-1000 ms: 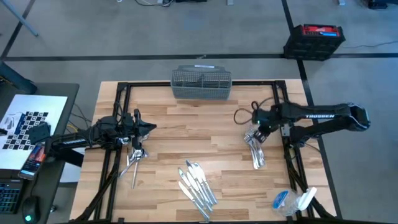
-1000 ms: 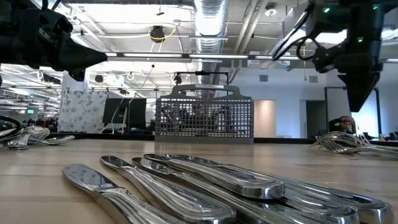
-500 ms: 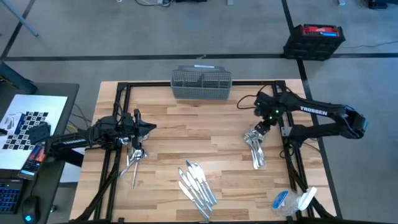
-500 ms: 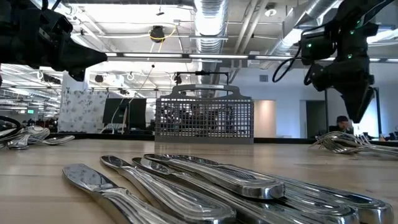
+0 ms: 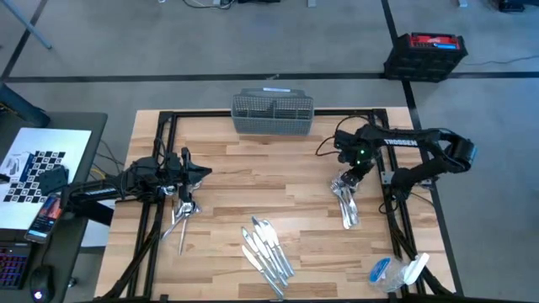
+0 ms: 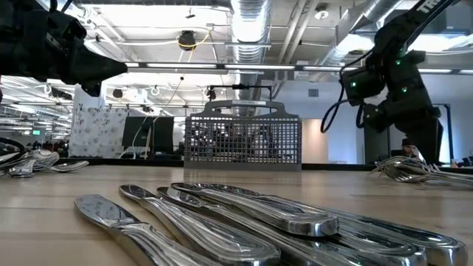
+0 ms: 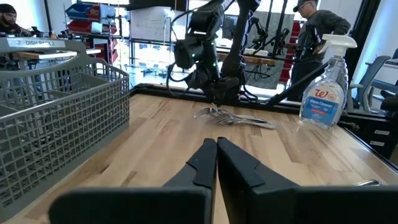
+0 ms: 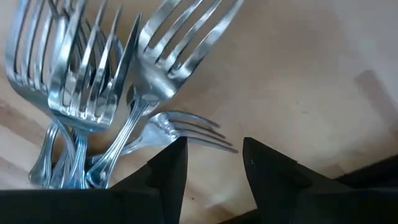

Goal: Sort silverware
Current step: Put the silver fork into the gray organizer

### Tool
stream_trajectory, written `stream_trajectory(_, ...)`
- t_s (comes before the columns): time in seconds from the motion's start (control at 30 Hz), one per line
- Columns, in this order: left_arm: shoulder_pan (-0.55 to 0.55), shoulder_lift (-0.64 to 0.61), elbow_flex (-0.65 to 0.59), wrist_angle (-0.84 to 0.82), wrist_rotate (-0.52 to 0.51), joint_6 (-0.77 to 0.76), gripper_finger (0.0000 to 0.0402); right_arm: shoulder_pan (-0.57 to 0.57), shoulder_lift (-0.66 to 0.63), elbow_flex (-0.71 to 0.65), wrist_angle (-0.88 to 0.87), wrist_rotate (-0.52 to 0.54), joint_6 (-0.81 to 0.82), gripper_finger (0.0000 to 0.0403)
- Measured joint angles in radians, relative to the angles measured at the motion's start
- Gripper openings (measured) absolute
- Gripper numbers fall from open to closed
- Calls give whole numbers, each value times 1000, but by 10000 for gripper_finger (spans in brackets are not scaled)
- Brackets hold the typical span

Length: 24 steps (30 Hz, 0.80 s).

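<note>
The right gripper [image 8: 211, 163] hangs open over the fork pile [image 5: 347, 200] at the counter's [image 5: 286, 168] right. The left gripper [image 7: 216, 163] is closed and empty.

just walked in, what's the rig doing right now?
It's sorting shiny metal silverware on the wooden table. The right pincer hangs open right over the pile of silver forks, holding nothing. The left pincer is shut and empty, parked on the left side near the small heap of silver spoons. A row of silver table knives lies at the front middle. The grey wire-mesh basket sits at the far edge; whether anything is in it can't be told.
</note>
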Motion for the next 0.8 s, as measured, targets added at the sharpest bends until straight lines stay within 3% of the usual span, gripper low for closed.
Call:
stream_trajectory(0.23,0,0,0,0,0,0,0,2,94,5,19,-103,-69,140)
stream_trajectory(0.5,0,0,0,0,0,0,0,2,118,11,66,-105,-64,99)
stream_trajectory(0.8,0,0,0,0,0,0,0,2,123,16,78,-108,-64,81)
